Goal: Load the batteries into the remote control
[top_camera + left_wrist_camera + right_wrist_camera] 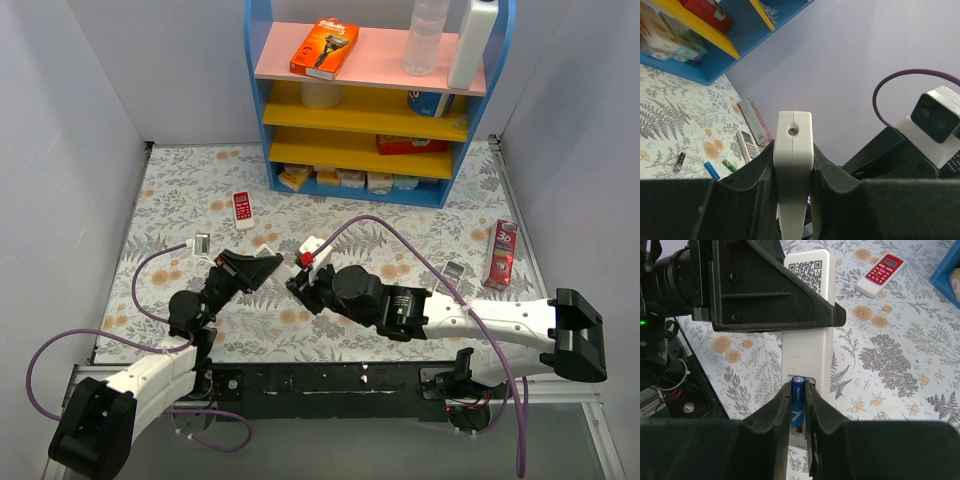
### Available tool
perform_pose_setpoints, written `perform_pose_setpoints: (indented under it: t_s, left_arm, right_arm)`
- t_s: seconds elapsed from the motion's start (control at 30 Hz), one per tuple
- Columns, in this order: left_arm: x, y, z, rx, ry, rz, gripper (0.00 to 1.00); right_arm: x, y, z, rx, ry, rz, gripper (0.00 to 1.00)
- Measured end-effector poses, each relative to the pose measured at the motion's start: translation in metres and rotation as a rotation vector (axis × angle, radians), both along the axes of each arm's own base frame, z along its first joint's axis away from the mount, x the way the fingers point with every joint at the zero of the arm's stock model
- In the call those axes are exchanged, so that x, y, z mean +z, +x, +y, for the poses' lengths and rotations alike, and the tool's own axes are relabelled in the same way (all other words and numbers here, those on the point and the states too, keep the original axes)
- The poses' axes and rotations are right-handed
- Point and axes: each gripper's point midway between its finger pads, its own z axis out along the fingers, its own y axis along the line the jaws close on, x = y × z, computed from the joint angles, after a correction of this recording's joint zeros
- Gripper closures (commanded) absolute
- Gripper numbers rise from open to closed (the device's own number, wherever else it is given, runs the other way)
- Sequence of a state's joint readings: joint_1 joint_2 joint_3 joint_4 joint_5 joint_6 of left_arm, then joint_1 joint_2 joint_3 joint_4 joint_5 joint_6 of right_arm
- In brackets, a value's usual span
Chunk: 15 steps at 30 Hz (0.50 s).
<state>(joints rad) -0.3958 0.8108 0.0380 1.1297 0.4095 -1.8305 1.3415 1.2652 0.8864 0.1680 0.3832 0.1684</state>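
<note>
Blue battery (797,410) at white remote (807,350)
The left claw (262,266) clamps the remote near the middle of the table (400,200); the right claw (799,390), narrow, pinches 1 battery whose end sits in the remote's open slot.

Light's bright and even in all three views, looks diffuse from overhead, so shadows under the arms on the table (180,190) are soft and faint. No harsh glare, just a mild sheen on the white remote control (807,355). Right wrist view is sharp on the blue battery (797,400), but the fingers (767,415) of the right gripper (797,388) go dark and mushy near the lens. Left wrist view: flat lilac wall (840,60), shelf (715,67) a bit soft.
</note>
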Motion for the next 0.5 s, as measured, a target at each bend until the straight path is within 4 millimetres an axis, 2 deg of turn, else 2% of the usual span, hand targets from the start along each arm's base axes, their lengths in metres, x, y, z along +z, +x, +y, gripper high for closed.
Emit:
perform_pose_setpoints:
  t_s: [0.5]
  left_arm:
    - [-0.0019,0.0021,-0.0002,0.001,-0.006,0.018,1.00]
  right_arm:
    - [-0.0029,-0.0021,0.0033,0.024,-0.011,-0.009,0.71]
